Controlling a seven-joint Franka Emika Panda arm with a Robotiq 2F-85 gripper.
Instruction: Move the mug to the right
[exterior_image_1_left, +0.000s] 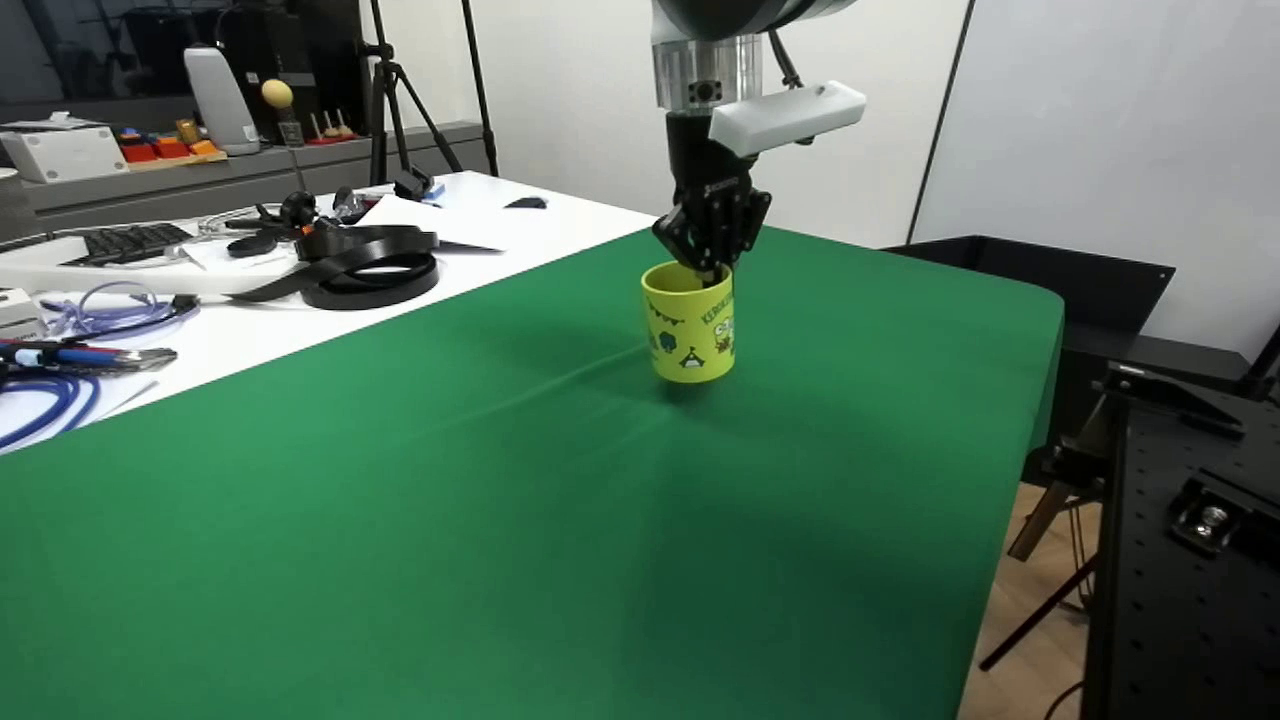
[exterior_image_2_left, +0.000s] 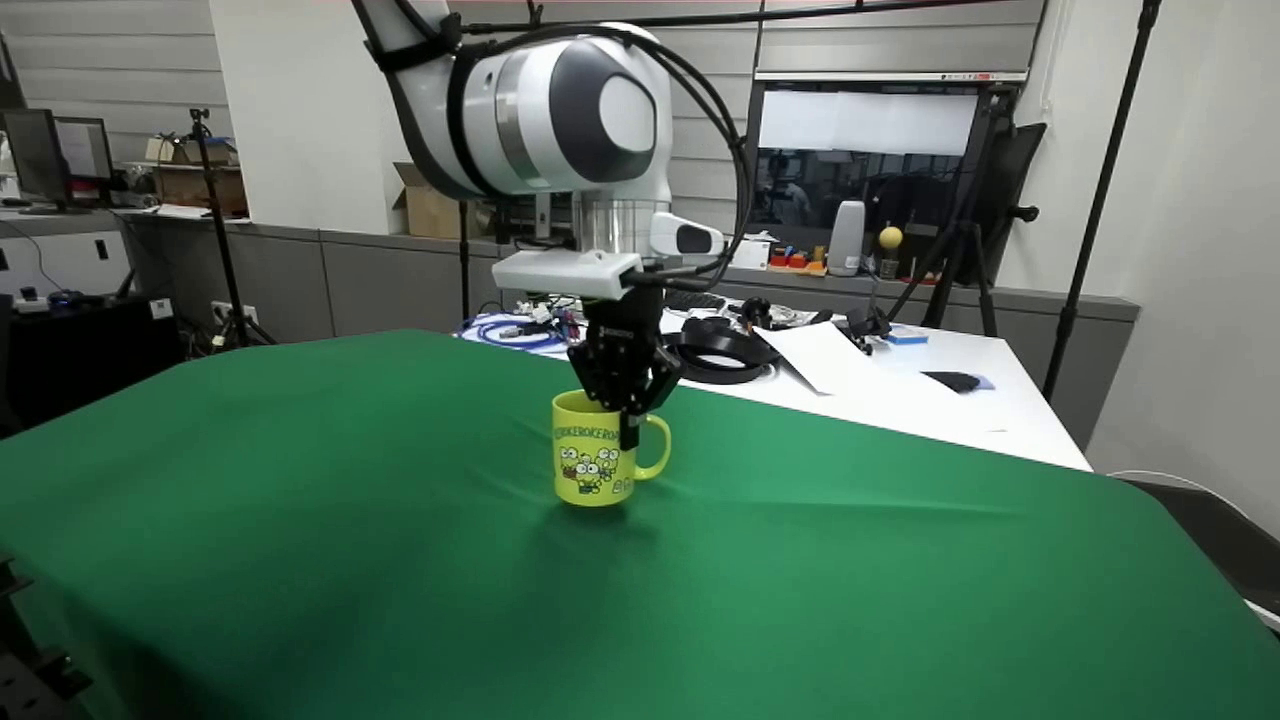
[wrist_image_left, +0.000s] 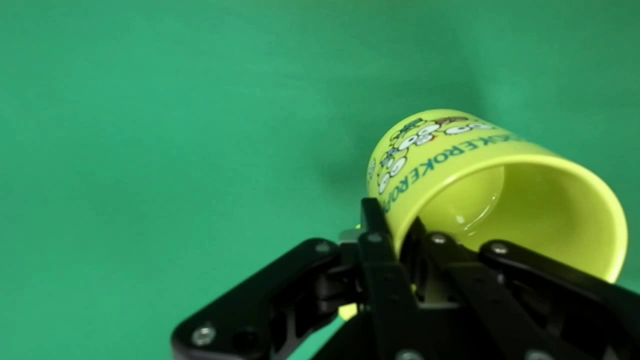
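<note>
The yellow-green mug (exterior_image_1_left: 690, 330) is upright at the middle of the green-covered table (exterior_image_1_left: 480, 560). In an exterior view, the mug (exterior_image_2_left: 590, 455) shows its handle (exterior_image_2_left: 658, 448) pointing right. A dark shadow lies just under its base; it looks at or slightly above the cloth. My gripper (exterior_image_1_left: 714, 274) points down at the rim. In the wrist view the gripper (wrist_image_left: 394, 225) is shut on the mug wall, one finger inside the mug (wrist_image_left: 450, 150) and one outside. The handle is mostly hidden behind the fingers there.
A white table (exterior_image_1_left: 560, 215) with cables, black straps (exterior_image_1_left: 370, 270), a keyboard (exterior_image_1_left: 130, 240) and paper adjoins the green table. A black perforated board (exterior_image_1_left: 1180, 560) stands beyond the green table's edge. Tripods (exterior_image_2_left: 960, 250) stand in the background.
</note>
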